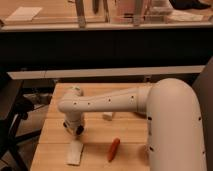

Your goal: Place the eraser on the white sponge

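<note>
The tool hangs low at the end of the white arm, over the left half of the wooden surface. I cannot tell how it is set, nor whether it carries anything. The white sponge lies flat just below it, toward the near edge, close beside it but apart, its long axis running roughly from front to back. The eraser, which I take to be the small white block, sits right of the tool, behind the arm. An orange carrot-shaped piece lies right of the sponge. A dark chair stands left; a counter crosses behind.
</note>
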Controlling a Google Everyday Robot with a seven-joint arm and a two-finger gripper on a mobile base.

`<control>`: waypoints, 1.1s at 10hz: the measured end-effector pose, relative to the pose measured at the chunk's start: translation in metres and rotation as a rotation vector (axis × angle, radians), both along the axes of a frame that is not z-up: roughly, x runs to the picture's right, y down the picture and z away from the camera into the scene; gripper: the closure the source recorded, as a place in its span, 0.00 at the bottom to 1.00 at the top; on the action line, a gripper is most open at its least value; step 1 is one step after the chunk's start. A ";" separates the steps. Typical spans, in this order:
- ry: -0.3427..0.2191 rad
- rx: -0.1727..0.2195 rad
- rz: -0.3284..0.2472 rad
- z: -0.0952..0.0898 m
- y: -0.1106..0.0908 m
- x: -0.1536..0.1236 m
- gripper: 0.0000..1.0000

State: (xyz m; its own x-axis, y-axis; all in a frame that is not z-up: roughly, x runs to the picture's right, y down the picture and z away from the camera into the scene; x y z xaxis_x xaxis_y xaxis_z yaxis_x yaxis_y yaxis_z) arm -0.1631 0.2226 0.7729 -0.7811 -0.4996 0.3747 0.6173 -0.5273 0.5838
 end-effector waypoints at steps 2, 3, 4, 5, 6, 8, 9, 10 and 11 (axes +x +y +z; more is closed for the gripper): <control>-0.011 -0.003 -0.024 -0.001 0.001 0.000 0.94; -0.015 -0.004 -0.030 -0.002 0.002 0.000 0.92; -0.018 -0.004 -0.035 -0.002 0.003 -0.001 0.92; -0.023 -0.004 -0.042 -0.003 0.003 -0.001 0.92; -0.026 -0.005 -0.048 -0.003 0.004 -0.001 0.92; -0.035 -0.007 -0.065 -0.004 0.005 -0.001 0.92; -0.039 -0.007 -0.071 -0.005 0.006 -0.002 0.92; -0.043 -0.008 -0.078 -0.006 0.007 -0.002 0.92; -0.046 -0.008 -0.082 -0.006 0.007 -0.003 0.90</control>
State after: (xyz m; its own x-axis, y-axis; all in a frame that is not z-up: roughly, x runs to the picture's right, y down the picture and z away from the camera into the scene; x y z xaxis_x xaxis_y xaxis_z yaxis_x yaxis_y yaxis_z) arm -0.1657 0.2299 0.7669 -0.8358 -0.4301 0.3412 0.5445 -0.5702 0.6152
